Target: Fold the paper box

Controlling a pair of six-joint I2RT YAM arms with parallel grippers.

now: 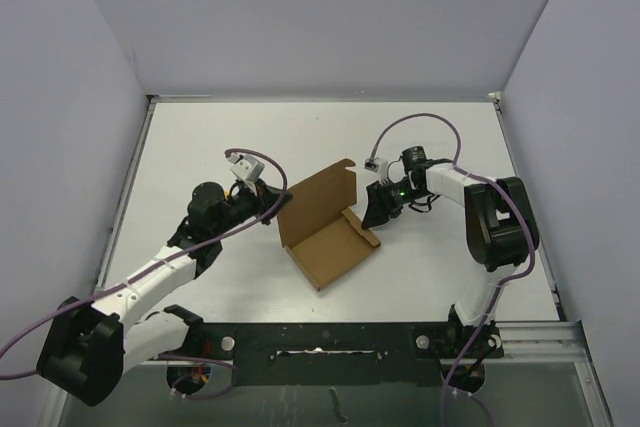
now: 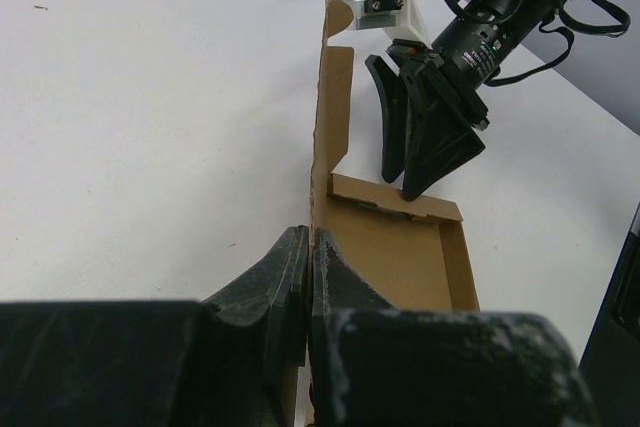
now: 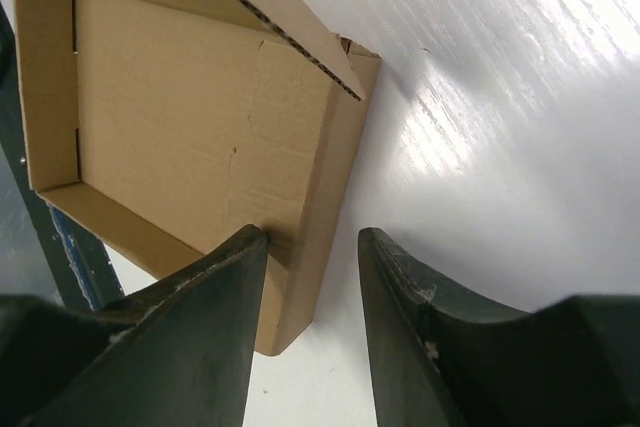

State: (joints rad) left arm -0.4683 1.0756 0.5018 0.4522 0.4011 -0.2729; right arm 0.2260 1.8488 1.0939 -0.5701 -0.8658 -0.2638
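The paper box (image 1: 325, 247) lies mid-table as a shallow brown cardboard tray with its lid flap (image 1: 322, 194) standing up at the back. My left gripper (image 1: 276, 212) is shut on the thin upright cardboard edge at the box's left side; in the left wrist view the fingertips (image 2: 311, 237) pinch that edge of the box (image 2: 395, 252). My right gripper (image 1: 372, 217) stands open at the box's right wall. In the right wrist view it (image 3: 312, 237) straddles that wall of the box (image 3: 190, 117), one finger inside the tray, the other outside over the table.
The white table (image 1: 200, 147) is closed in by grey walls at the left, back and right. A black rail (image 1: 330, 339) with both arm bases runs along the near edge. Purple cables (image 1: 420, 119) loop above each wrist.
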